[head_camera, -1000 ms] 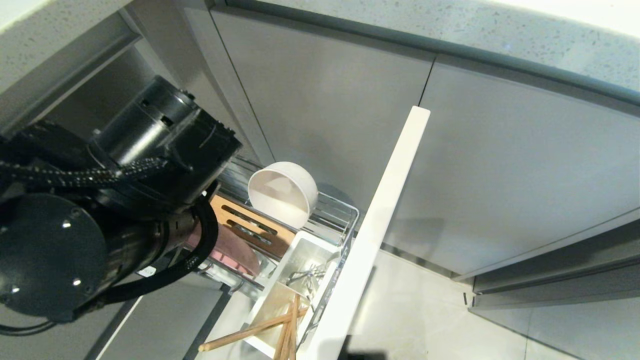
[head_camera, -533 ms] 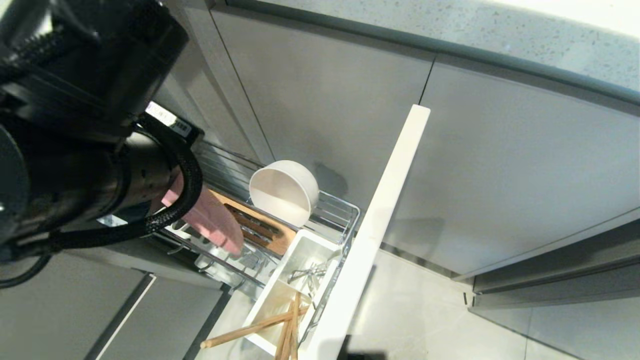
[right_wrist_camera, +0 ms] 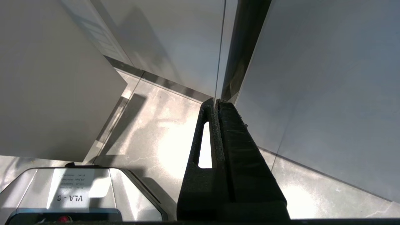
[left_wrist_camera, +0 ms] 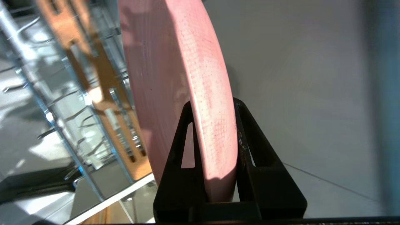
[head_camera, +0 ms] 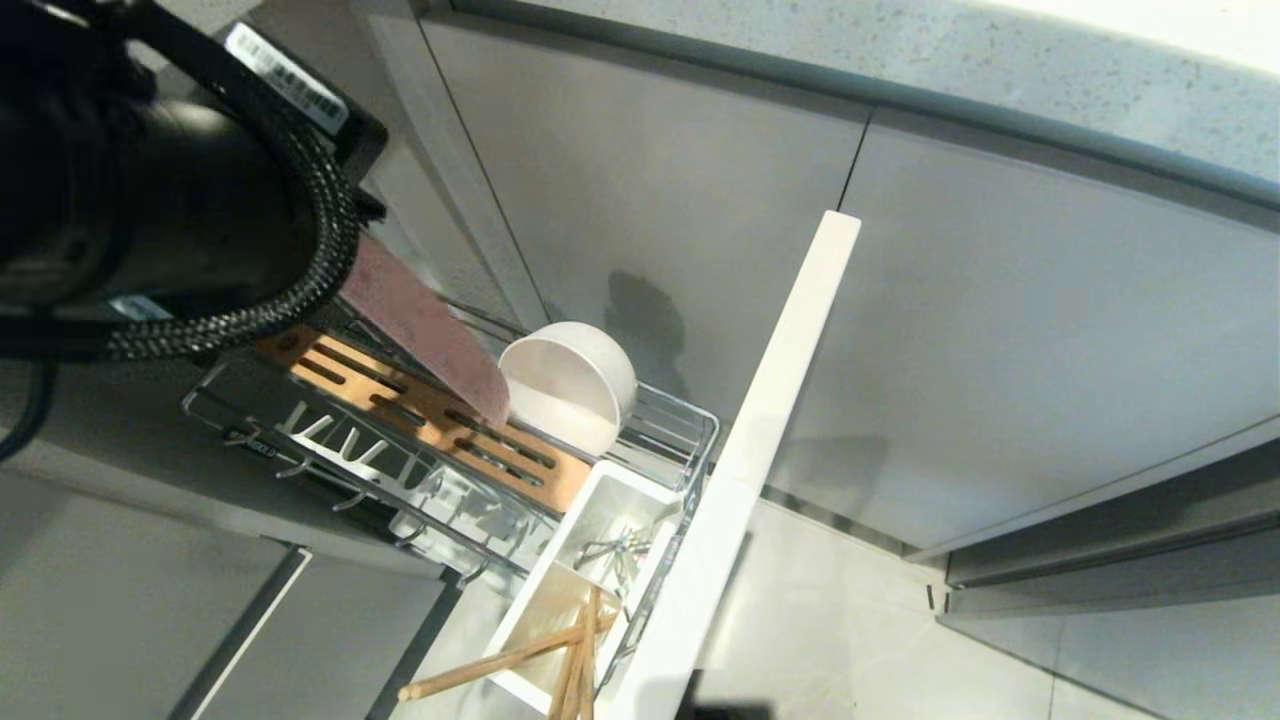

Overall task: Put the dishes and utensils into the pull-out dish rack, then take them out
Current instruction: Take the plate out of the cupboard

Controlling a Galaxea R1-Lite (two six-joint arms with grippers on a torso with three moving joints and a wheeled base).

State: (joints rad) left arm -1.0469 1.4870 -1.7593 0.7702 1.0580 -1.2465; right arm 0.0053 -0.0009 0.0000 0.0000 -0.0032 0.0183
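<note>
one left gripper (left_wrist_camera: 213,107) clamps pink plate (left_wrist_camera: 175,78) edgewise.

Grey cabinet doors (head_camera: 700,200) under speckled countertop (head_camera: 900,60); pale tile floor (head_camera: 850,640) below.

Pink, orange-brown, chrome and a lot of grey

Round matte pale-pink plate (left_wrist_camera: 175,78) has faint speckling along its rim; slotted orange-brown wooden board (head_camera: 420,410) sits in the shiny chrome wire rack (head_camera: 690,440), beside a plain white round bowl (head_camera: 570,385), light-brown wooden chopsticks (head_camera: 500,660), a white plastic tub (head_camera: 540,600), matte black gripper (left_wrist_camera: 214,106) and flat grey cabinet doors (head_camera: 1050,330).
</note>
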